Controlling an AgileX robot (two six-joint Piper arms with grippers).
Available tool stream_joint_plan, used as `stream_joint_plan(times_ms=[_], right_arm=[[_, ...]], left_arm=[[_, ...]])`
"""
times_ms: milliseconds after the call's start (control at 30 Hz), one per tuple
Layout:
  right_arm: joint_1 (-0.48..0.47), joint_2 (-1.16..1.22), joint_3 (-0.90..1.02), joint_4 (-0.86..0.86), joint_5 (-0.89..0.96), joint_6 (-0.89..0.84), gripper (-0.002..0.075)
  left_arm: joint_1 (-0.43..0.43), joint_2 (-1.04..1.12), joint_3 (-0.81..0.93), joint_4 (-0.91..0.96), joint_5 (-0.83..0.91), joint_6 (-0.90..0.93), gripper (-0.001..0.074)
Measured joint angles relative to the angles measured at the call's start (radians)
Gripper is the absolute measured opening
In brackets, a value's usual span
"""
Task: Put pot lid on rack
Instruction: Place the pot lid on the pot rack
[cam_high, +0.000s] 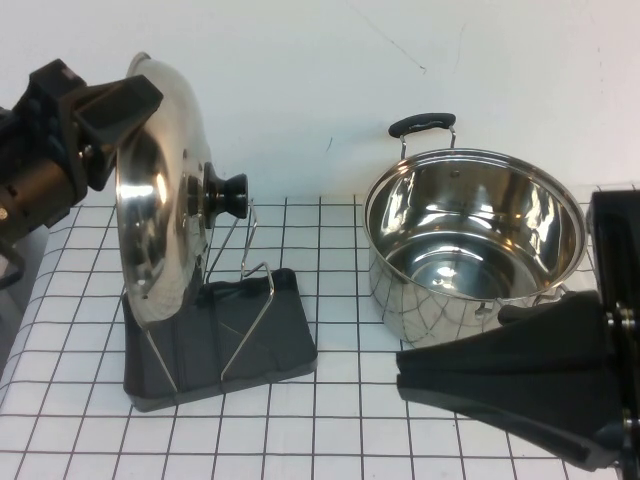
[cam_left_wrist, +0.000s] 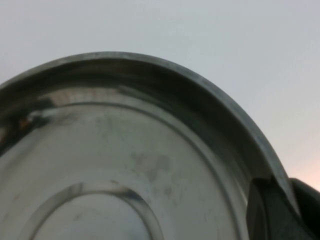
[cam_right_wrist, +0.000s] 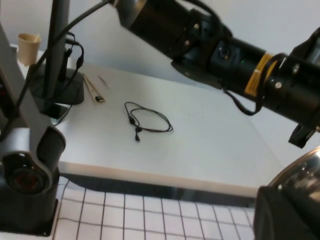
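The pot lid (cam_high: 155, 190) is shiny steel with a black knob (cam_high: 228, 195). It is held on edge at the left, knob facing right, with its lower edge still in the air above the black rack (cam_high: 270, 340), beside the rack's wire uprights (cam_high: 250, 300). My left gripper (cam_high: 125, 105) is shut on the lid's upper rim. In the left wrist view the lid's underside (cam_left_wrist: 125, 165) fills the picture and the left gripper (cam_left_wrist: 292, 200) pinches its rim. My right gripper (cam_high: 402, 375) hovers high at the front right, in front of the pot and apart from the lid.
The deep steel pot (cam_high: 470, 240) with black handles stands at the right on the checked cloth (cam_high: 340, 430). The lid's rim also shows in the right wrist view (cam_right_wrist: 300, 167). A white wall is behind. A side table with a cable (cam_right_wrist: 147, 122) lies beyond the left arm.
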Motion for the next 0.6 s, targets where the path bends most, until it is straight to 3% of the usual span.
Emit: stream_joint_plan(times_ms=[233, 600], right_arm=[[0.000, -0.017, 0.029, -0.011, 0.042, 0.051, 0.0005], [0.000, -0.017, 0.030, -0.011, 0.052, 0.063, 0.0005]], left_arm=[[-0.005, 0.059, -0.002, -0.069, 0.028, 0.047, 0.0016], [-0.087, 0.147, -0.002, -0.196, 0.131, 0.185, 0.0015]])
